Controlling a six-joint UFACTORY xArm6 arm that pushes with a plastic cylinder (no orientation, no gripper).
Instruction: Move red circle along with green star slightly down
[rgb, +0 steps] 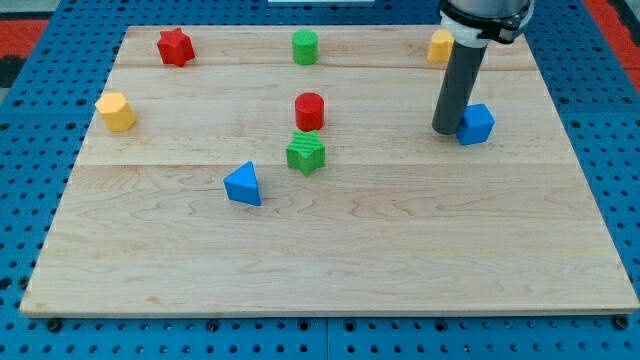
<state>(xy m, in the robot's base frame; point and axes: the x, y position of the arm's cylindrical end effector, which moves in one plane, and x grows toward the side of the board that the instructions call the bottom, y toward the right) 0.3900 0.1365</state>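
The red circle (310, 110) stands near the middle of the wooden board (330, 260). The green star (306, 153) lies just below it, almost touching. My tip (446, 130) is at the view's right, far to the right of both blocks, touching the left side of a blue cube (476, 124).
A red star (175, 47) sits at the top left, a green circle (305, 47) at the top middle, a yellow block (440, 46) at the top right behind the rod, a yellow hexagon (116, 111) at the left, a blue triangle (243, 185) at lower left of the green star.
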